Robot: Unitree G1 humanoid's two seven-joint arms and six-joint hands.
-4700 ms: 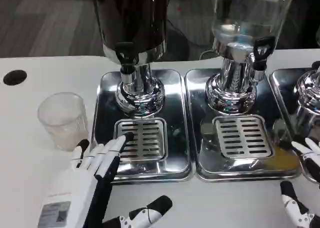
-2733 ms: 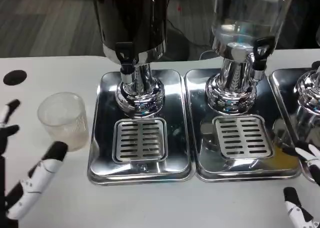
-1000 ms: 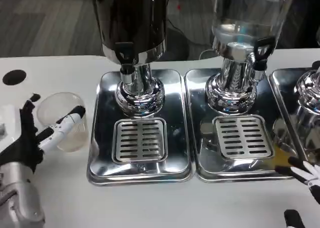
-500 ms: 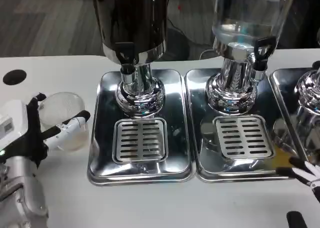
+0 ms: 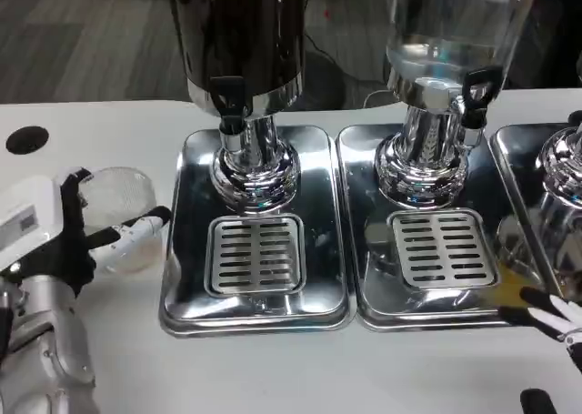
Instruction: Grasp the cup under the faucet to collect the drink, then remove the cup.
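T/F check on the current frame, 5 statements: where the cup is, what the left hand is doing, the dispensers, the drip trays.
1. The cup stands on the grate under the dark dispenser's faucet. False: it is on the white table, left of the left drip tray.
2. The left hand has fingers around the cup. True.
3. The grate under the dark dispenser is bare. True.
4. The clear dispenser stands left of the dark one. False: it stands to its right.
5. The right hand holds a second cup. False: it holds nothing; it shows at the picture's lower right edge.
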